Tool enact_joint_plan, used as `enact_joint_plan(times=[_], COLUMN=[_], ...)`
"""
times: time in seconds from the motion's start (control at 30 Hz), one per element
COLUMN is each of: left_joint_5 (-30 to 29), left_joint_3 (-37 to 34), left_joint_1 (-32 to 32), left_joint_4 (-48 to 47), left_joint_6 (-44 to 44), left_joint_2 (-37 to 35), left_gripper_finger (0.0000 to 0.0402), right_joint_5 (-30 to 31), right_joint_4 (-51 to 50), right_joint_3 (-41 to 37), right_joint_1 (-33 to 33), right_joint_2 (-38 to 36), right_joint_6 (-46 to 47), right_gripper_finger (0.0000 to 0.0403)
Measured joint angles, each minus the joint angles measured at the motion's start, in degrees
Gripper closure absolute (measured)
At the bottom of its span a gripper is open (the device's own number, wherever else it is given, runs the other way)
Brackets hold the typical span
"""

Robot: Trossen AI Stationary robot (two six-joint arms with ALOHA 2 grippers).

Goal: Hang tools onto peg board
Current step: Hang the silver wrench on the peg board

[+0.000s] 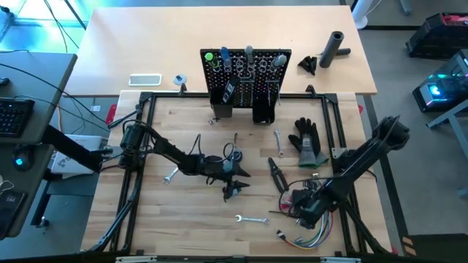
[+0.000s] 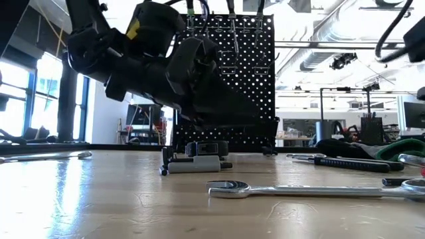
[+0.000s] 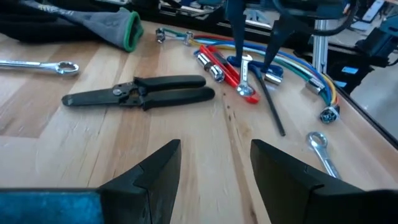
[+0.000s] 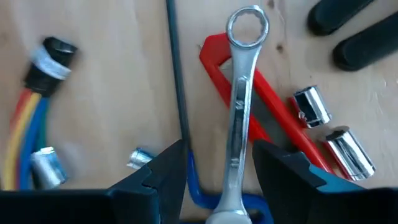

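The black peg board (image 1: 248,73) stands upright at the table's far side with a few tools hanging on it. My right gripper (image 4: 217,149) points down, open, over a silver wrench (image 4: 239,106). That wrench lies across a red-handled tool (image 4: 273,118). The fingers stand on either side of the wrench's shaft, and I see no touch. My left gripper (image 3: 214,168) hovers open near the table's middle (image 1: 241,181), pointing toward the black pliers (image 3: 143,92) with nothing between its fingers. More silver wrenches lie loose (image 1: 170,175) (image 1: 252,218) (image 1: 278,139).
A black glove (image 1: 307,142) lies at the right behind the pliers. A bundle of coloured wires (image 1: 311,235) and shiny sockets (image 4: 311,106) crowd the red tool. A thin black rod (image 4: 177,74) lies beside the wrench. A black cylinder (image 1: 335,47) stands on the far table.
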Motion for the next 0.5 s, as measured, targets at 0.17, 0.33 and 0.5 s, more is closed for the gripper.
enact_joint_plan(times=[0.17,0.33,0.5], left_joint_5=[0.0,0.0,0.0], left_joint_3=[0.0,0.0,0.0], left_joint_1=[0.0,0.0,0.0], left_joint_4=[-0.4,-0.4,-0.3], left_joint_6=[0.0,0.0,0.0], left_joint_2=[0.0,0.0,0.0], left_gripper_finger=[0.0213,0.0213,0.0213], right_joint_5=[1.7,2.4,3.7], right_joint_4=[0.5,0.4,0.5], right_joint_3=[0.2,0.5,0.6], right_joint_1=[0.0,-0.6,-1.0], right_joint_2=[4.3,8.7,9.5], right_joint_6=[0.1,0.0,0.0], right_gripper_finger=[0.0224,0.0242,0.0311])
